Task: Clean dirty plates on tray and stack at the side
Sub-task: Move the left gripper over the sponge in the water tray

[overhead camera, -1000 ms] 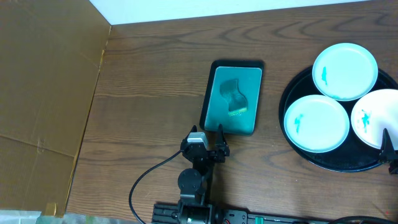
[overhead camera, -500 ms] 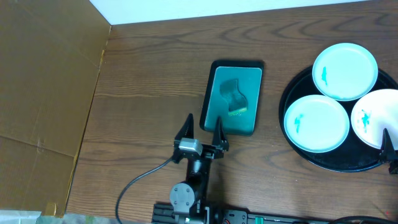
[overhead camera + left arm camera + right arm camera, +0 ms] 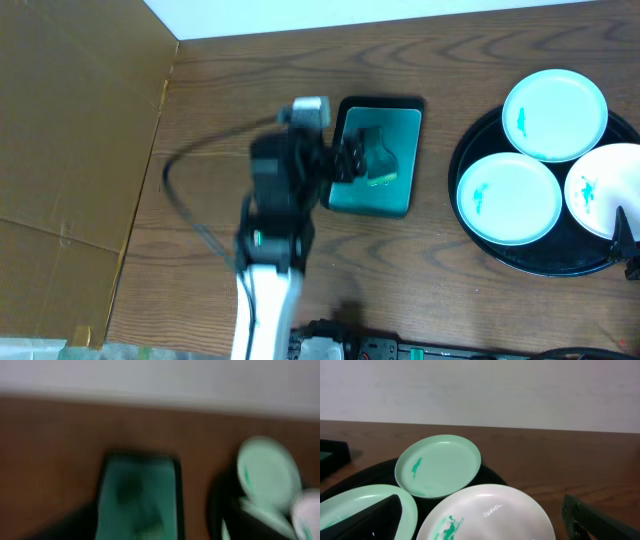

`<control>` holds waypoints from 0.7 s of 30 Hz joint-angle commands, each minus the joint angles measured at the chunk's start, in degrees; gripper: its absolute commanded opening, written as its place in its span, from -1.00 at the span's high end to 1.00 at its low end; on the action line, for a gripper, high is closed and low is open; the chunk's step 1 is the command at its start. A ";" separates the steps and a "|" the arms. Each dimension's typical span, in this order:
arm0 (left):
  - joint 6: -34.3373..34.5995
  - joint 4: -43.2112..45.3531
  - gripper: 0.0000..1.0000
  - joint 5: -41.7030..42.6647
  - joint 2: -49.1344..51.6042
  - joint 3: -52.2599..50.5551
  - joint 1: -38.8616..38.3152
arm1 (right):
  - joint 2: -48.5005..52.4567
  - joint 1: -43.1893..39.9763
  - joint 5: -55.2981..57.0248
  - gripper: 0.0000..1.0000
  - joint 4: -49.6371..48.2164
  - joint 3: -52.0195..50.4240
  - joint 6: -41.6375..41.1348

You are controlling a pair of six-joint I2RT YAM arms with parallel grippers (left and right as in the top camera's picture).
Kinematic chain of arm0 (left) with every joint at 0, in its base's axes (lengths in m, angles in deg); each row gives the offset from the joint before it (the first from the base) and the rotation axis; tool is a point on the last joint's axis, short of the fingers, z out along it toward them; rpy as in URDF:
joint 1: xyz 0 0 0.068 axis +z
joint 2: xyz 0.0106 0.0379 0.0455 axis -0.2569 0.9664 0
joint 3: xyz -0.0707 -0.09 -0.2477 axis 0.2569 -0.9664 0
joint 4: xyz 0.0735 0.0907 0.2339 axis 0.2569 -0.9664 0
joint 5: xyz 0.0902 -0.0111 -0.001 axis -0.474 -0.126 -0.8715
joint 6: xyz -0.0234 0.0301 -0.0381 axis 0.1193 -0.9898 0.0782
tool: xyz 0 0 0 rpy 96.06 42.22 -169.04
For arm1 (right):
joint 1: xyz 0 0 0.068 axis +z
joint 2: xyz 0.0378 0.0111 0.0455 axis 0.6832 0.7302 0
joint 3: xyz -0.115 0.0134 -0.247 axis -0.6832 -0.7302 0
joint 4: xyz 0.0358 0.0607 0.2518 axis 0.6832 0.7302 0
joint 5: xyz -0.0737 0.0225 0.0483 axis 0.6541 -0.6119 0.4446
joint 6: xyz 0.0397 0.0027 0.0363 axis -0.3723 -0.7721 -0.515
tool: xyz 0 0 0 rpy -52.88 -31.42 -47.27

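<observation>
Three round white plates lie on the round black tray (image 3: pixel 540 260) at the right: one at the back (image 3: pixel 554 115), one at the front left (image 3: pixel 508 198), one at the front right (image 3: pixel 605 190). Each bears a small teal smear. My right gripper (image 3: pixel 485 527) is open and empty, its fingers spread wide just above the front right plate (image 3: pixel 490 510); the back plate (image 3: pixel 440 465) lies beyond it. My left gripper (image 3: pixel 345 155) is blurred by motion at the left edge of the teal tray and looks open and empty.
A small teal rectangular tray with a black rim (image 3: pixel 383 101) sits mid-table and holds a teal lump (image 3: pixel 375 155); it also shows blurred in the left wrist view (image 3: pixel 137 495). A brown cardboard sheet (image 3: pixel 70 150) covers the left side.
My left arm has swung up from the table's front edge to the teal tray's left side, fast enough to blur. The right arm and the plates have not moved.
</observation>
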 commanded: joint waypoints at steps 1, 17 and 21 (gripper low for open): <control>0.42 -3.37 -0.61 6.14 8.66 6.99 0.24 | -0.24 -0.94 0.13 -0.99 0.24 -0.09 -0.81; 9.90 -23.65 -0.61 -0.17 33.00 29.44 0.02 | -0.24 -0.94 0.15 -0.99 0.24 -0.09 -0.81; 9.90 -23.23 -0.96 9.07 37.66 29.44 0.02 | -0.24 -0.94 0.13 -0.99 0.24 -0.09 -0.81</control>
